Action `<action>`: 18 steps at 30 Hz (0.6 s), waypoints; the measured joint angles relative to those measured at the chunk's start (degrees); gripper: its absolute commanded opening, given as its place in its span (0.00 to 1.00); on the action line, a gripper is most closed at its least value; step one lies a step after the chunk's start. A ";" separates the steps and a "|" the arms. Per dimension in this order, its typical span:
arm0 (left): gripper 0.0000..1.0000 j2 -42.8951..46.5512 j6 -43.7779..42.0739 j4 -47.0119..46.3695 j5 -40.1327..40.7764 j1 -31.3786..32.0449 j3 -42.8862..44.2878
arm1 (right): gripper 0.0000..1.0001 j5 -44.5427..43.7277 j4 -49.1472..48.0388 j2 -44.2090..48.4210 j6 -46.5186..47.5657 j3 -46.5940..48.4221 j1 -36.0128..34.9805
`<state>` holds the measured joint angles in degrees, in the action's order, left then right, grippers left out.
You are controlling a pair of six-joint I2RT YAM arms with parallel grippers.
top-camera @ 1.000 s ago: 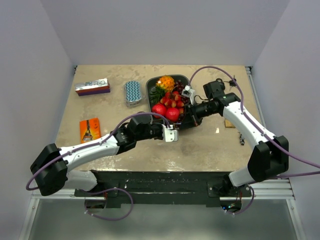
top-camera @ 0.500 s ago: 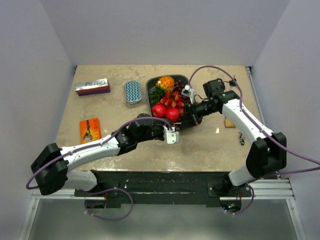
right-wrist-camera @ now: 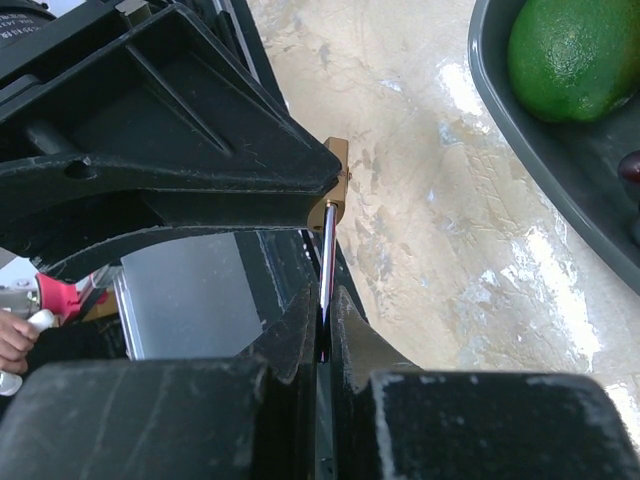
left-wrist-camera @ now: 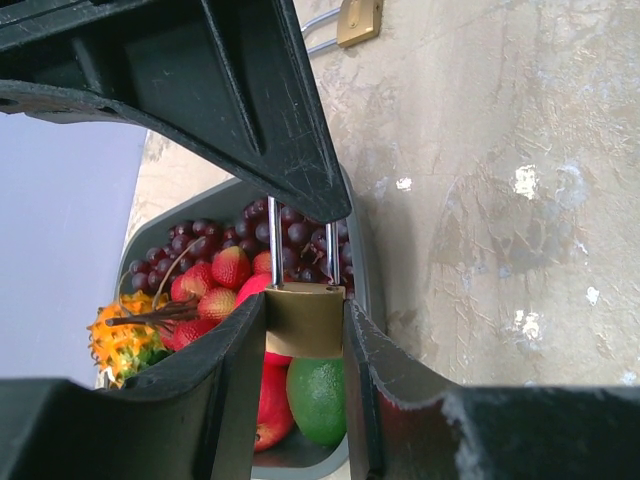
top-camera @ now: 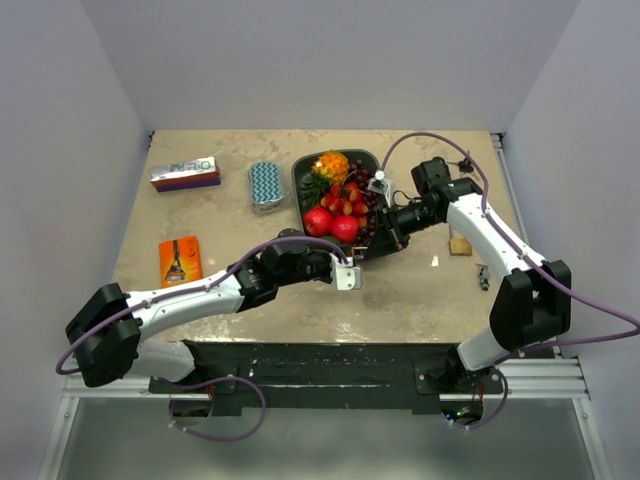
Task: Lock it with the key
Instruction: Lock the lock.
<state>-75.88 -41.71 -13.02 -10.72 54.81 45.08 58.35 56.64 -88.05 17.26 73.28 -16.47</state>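
The small brass padlock (left-wrist-camera: 305, 320) is off the worktop, at the near edge of the dark grey fruit tray (top-camera: 300, 168). It is pinched across its body by the left claw (left-wrist-camera: 303, 305). Its two steel shackle legs rise from the body, and their tops are hidden behind the claw housing, so I cannot tell whether the shackle is seated. The right claw (right-wrist-camera: 322, 300) is pressed together on the steel shackle, whose legs run straight to the padlock's brass top face. The legs meet the brass there, but how deep they sit is hidden.

By my judgement, picking up the padlock is done. What is left is to push the shackle home if it is not already, and confirm that it has caught.

A second brass padlock (top-camera: 459, 245) lies on the beige worktop (top-camera: 200, 220), to the right of the tray.

To the left of the tray sit a chevron-patterned tin (top-camera: 265, 185) and a purple and silver box (top-camera: 185, 173). The box carries pale lettering too small to read. Nearer and further left of the tray lies an orange card (top-camera: 180, 258) with a dark picture and no legible words. No brand shows on either padlock.
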 measured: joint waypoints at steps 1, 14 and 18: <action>0.00 -0.09 0.04 -0.02 0.07 0.00 0.00 | 0.00 -0.02 -0.07 -0.11 -0.09 0.00 0.02; 0.00 -1.68 -1.46 -2.34 3.78 0.76 0.00 | 0.00 0.02 -1.40 -0.20 -2.69 0.07 0.59; 0.00 -1.79 -1.60 -2.40 3.85 0.96 0.00 | 0.00 -0.22 0.96 -0.59 0.33 0.66 1.16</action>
<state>-77.67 -43.31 -15.42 -6.87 55.77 45.08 58.13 57.60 -88.64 17.58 73.93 -15.31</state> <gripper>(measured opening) 0.373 0.035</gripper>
